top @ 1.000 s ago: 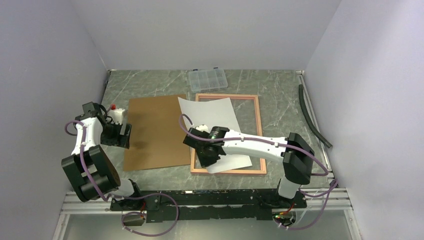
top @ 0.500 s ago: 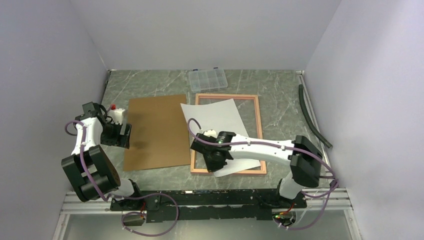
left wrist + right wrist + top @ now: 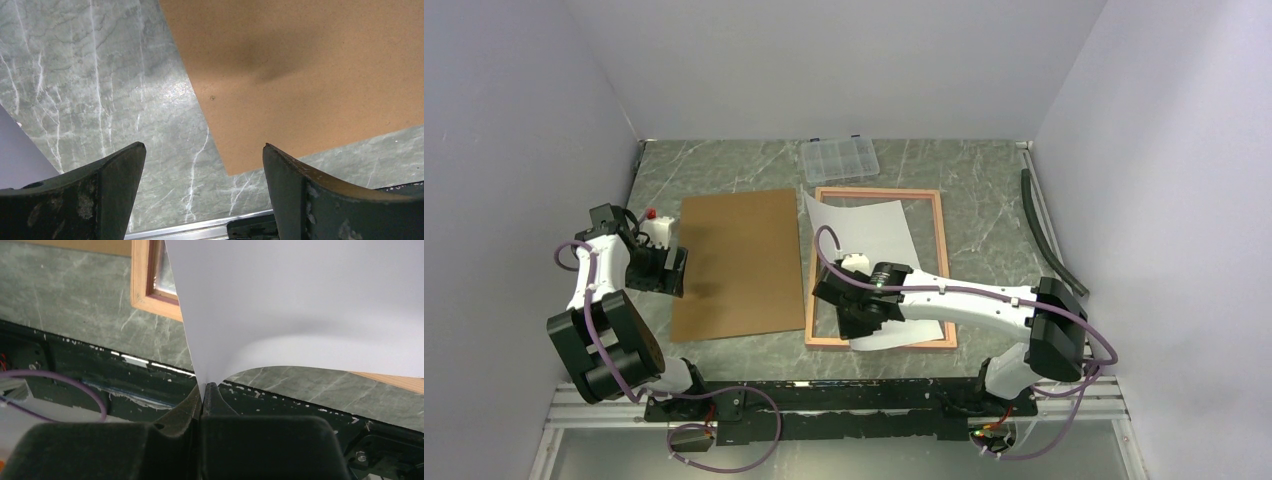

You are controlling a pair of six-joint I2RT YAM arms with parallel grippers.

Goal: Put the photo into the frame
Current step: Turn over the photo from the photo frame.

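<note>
The photo (image 3: 869,228) shows only its white back and lies slanted over the frame (image 3: 943,250), which rests flat on the table. My right gripper (image 3: 856,318) is shut on the photo's near left corner, above the frame's near left part. In the right wrist view the white sheet (image 3: 300,300) curves up out of the shut gripper (image 3: 202,390), with the frame's tan corner (image 3: 145,280) behind it. My left gripper (image 3: 672,272) is open and empty at the left edge of the brown backing board (image 3: 729,262). In the left wrist view it (image 3: 201,147) hovers over the board's near corner (image 3: 310,75).
A small clear compartment box (image 3: 837,158) sits at the back, just beyond the frame. A black hose (image 3: 1046,235) lies along the right edge of the table. A small white and red part (image 3: 656,228) sits on the left gripper.
My right gripper has moved slightly right, pulling the photo off the brown board so that it lies more fully over the frame. The left arm has not moved.
</note>
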